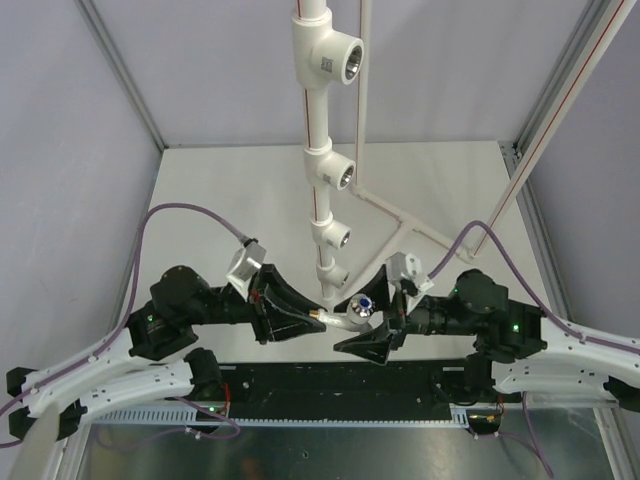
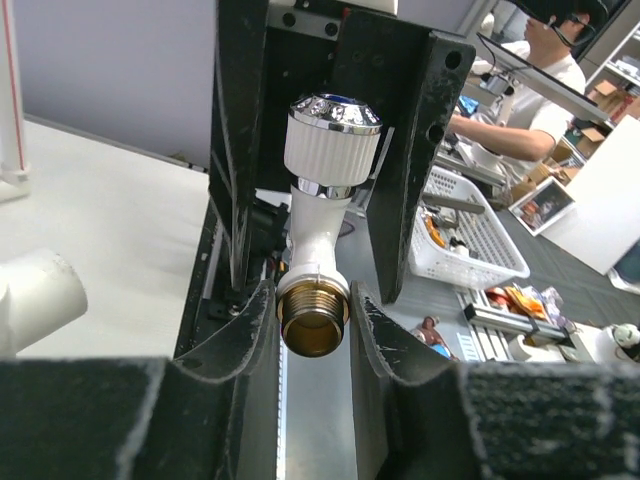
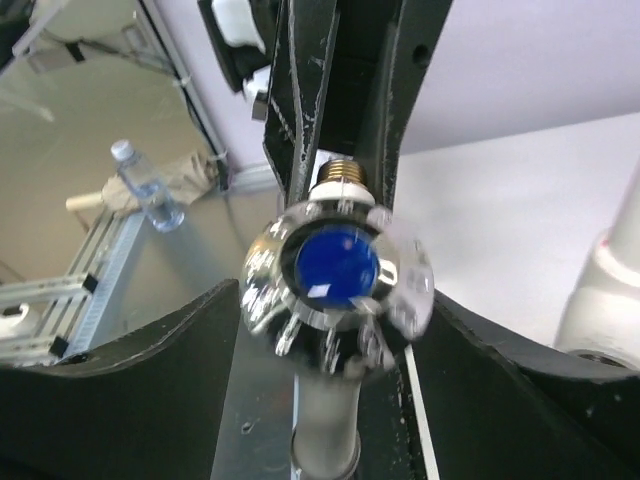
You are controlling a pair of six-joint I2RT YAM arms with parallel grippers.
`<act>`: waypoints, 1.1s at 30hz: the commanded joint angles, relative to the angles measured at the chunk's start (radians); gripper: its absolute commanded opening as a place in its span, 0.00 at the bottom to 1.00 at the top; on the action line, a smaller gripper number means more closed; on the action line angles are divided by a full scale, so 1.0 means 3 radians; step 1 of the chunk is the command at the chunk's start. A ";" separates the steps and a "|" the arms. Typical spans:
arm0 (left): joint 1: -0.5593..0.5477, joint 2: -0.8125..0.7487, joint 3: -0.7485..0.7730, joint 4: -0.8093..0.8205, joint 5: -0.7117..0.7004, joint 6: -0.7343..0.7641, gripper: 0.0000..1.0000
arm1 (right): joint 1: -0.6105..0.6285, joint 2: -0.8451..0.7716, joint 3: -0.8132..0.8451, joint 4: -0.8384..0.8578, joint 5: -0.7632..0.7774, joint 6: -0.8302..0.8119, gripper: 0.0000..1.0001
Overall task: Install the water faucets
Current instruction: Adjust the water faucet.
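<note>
Left arm reaches in from the near-left corner of the bench. The left gripper (image 1: 306,322) is clenched on the brass threaded end (image 2: 313,318) of the water faucet (image 2: 316,235), with a curved finger (image 2: 250,335) against each side of the thread. The faucet hangs in the air over the middle of the near edge, not on the bench. Its long axis runs roughly left to right: brass end toward the left arm, round blue-centred knob (image 3: 340,285) toward the right. The right gripper (image 3: 338,300) is released, its jaws flanking the knob with a gap on each side, so the weight looks to sit with the left arm alone. Just behind the faucet, toward the far edge, the white pipe frame (image 1: 318,200) rises from mid-bench carrying the tee sockets (image 1: 340,172). The lowest socket (image 1: 337,275) is nearest, and its metal mouth faces right and toward the near edge. Judgement: the thread has to enter one of those mouths, yet the left fingers cover that very end, so the knob end, nearer the right arm, seems the better hold for driving it in. The pipe foot stands close, and a wide swing could clip it. A purple cable (image 1: 190,212) loops over the left arm, well apart from the faucet.
</note>
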 commanded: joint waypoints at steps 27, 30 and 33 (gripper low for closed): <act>-0.0021 0.0040 -0.0008 0.0499 -0.0129 -0.0092 0.00 | 0.0159 -0.0025 0.0115 0.0498 0.0722 -0.0009 0.31; -0.0021 0.0075 -0.0004 0.0502 -0.0093 -0.0092 0.00 | 0.0158 0.0009 0.0154 0.0450 0.0701 -0.0016 0.30; -0.0021 0.0077 0.0001 0.0502 -0.0087 -0.0087 0.00 | 0.0155 0.0043 0.0202 0.0331 0.0676 -0.0031 0.38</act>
